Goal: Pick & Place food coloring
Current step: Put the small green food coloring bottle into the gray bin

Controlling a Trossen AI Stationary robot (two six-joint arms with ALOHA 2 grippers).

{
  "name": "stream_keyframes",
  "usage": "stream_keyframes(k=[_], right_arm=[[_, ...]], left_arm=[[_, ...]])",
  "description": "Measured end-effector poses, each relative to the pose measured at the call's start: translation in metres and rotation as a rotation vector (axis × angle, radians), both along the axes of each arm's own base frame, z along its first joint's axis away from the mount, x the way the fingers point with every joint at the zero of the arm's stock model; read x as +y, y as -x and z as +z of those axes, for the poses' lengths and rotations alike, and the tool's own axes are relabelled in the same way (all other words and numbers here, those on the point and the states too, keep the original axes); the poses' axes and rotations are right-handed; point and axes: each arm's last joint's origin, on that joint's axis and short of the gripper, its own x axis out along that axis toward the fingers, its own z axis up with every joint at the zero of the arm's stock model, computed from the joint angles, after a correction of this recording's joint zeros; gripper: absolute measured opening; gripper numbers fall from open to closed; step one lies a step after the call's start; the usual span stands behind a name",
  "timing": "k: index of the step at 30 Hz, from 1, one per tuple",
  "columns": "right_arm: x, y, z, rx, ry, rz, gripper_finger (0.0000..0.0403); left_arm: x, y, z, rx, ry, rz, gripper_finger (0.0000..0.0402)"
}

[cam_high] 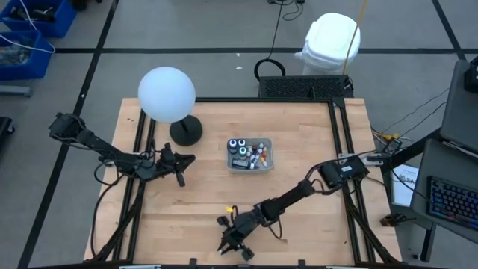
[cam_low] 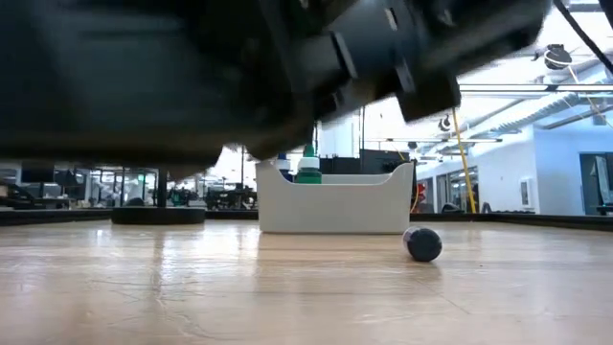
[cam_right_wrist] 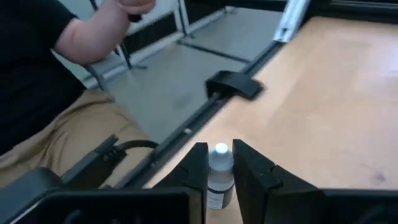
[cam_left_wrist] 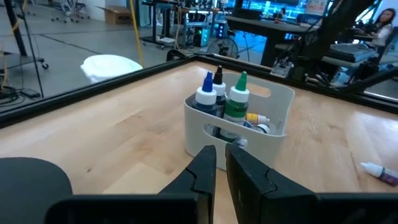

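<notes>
My right end effector (cam_right_wrist: 217,171) pinches a white-capped bottle (cam_right_wrist: 219,177) near the worktop's (cam_high: 314,217) front edge, well apart from the tray (cam_high: 250,155). A high pinch near the cap could let it slip or tip. My left end effector (cam_left_wrist: 221,165) waits closed, empty.

No legible text, label, brand, number or sign anywhere.

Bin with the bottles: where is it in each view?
High view: bin at table centre.
Low view: mid-picture, standing on the table.
Left wrist view: straight ahead, mid-picture.
Right wrist view: not in it.
Shared landmark: green-capped bottle inside the bin, seen in the low and left wrist views.
</notes>
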Motion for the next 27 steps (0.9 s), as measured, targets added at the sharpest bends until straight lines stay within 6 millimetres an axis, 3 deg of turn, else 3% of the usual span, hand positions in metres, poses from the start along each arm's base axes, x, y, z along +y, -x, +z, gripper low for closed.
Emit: stream_keyframes(k=[2, 8, 12, 15, 18, 21, 24, 27], right_arm=[[-0.008, 0.0, 0.017, 0.025, 0.036, -0.01, 0.0039], [-0.036, 0.018, 0.091, 0.021, 0.306, -0.196, 0.0039], [-0.065, 0.045, 0.141, -0.068, 0.337, -0.248, 0.0039], [-0.1, 0.077, 0.163, -0.118, 0.361, -0.338, 0.0039], [-0.141, 0.11, 0.159, -0.175, 0.376, -0.507, 0.0039], [-0.179, 0.14, 0.139, -0.237, 0.293, -0.658, 0.0039], [-0.206, 0.165, 0.116, -0.263, 0.264, -0.757, 0.0039], [-0.226, 0.176, 0.102, -0.26, 0.27, -0.824, 0.0039]], left_arm=[[0.0, 0.0, -0.001, 0.005, 0.007, -0.015, 0.0042], [-0.001, 0.0, -0.002, 0.01, 0.03, -0.051, 0.0042], [-0.001, 0.0, -0.002, 0.011, 0.033, -0.05, 0.0042], [-0.001, 0.0, -0.002, 0.024, 0.001, -0.054, 0.0042], [-0.001, 0.0, -0.002, 0.043, -0.051, -0.047, 0.0042], [0.0, 0.0, -0.002, 0.063, -0.11, -0.013, 0.0042], [0.002, 0.001, -0.001, 0.08, -0.16, 0.037, 0.0042], [0.003, 0.002, -0.001, 0.101, -0.214, 0.077, 0.0042]])
